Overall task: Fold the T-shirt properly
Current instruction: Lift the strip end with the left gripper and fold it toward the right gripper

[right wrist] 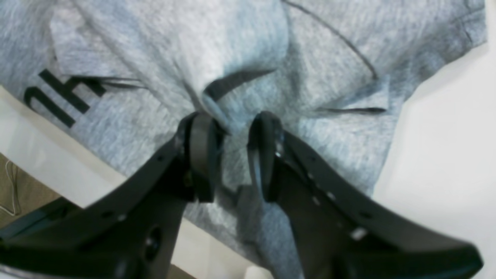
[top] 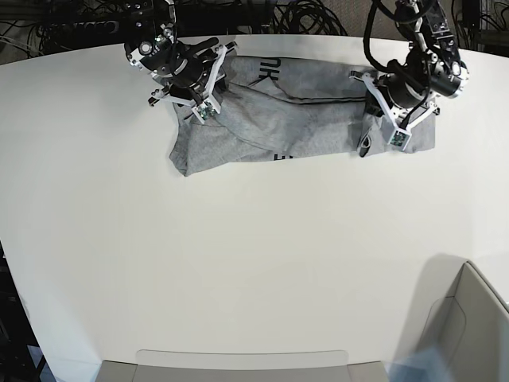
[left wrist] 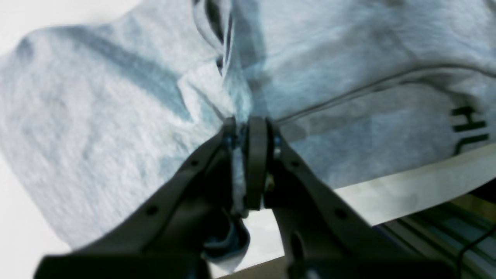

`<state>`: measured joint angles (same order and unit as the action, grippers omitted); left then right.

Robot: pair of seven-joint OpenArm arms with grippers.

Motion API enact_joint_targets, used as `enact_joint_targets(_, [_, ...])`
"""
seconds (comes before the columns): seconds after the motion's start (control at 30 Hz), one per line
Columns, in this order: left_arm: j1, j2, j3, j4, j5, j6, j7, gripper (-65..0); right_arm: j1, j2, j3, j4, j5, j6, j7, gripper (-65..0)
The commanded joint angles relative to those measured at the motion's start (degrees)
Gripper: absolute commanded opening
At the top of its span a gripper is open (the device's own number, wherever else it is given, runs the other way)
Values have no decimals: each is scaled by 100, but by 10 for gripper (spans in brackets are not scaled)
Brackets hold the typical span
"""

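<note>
The grey T-shirt (top: 294,119) lies stretched in a long crumpled band near the far edge of the white table (top: 238,263), with an arm working at each of its ends. Bits of black block lettering (top: 267,70) show along its far edge, and more letters peek out along its near edge.

At the shirt's end on the right of the base view, the left tool (left wrist: 248,130) has its fingers pressed together on a pinched ridge of the grey cloth; a thin strip of fabric runs down between them. Close beside that grip a seam line crosses the cloth, and a few black letters (left wrist: 469,126) sit by the shirt's edge, just above the rim of the table.

At the other end of the shirt, the right tool (right wrist: 232,128) stands with its fingers apart, both tips well above the table. A raised fold of cloth lies between them, touching the inner face of one finger (right wrist: 199,155); the other finger stands clear of the fold. Black letters (right wrist: 62,97) show on the cloth to one side of this tool, close to the table's edge.
</note>
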<state>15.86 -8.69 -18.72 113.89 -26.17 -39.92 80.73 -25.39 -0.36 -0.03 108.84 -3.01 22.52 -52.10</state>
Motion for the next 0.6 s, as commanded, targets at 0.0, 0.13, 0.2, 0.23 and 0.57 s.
enact_joint_targets(0.0, [-34, 3, -14, 106, -60, -8, -73, -650, 29, -21, -10, 83, 59, 11, 98, -464])
enact_joint_targets(0.13, [-60, 82, -5, 106, -42, -8, -73, -650, 20, -3, -10, 83, 59, 11, 98, -464])
enact_joint_targets(0.2, [-69, 82, 4, 106, -42, -8, -73, -650, 11, -3, -10, 83, 59, 11, 98, -464])
enact_joint_targets(0.23, [-69, 82, 13, 106, -42, -8, -73, -650, 11, -3, -10, 83, 59, 11, 98, -464])
enact_joint_targets(0.57, [-34, 144, -22, 291, -68, -8, -73, -405, 11, -21, -10, 48, 59, 11, 98, -464])
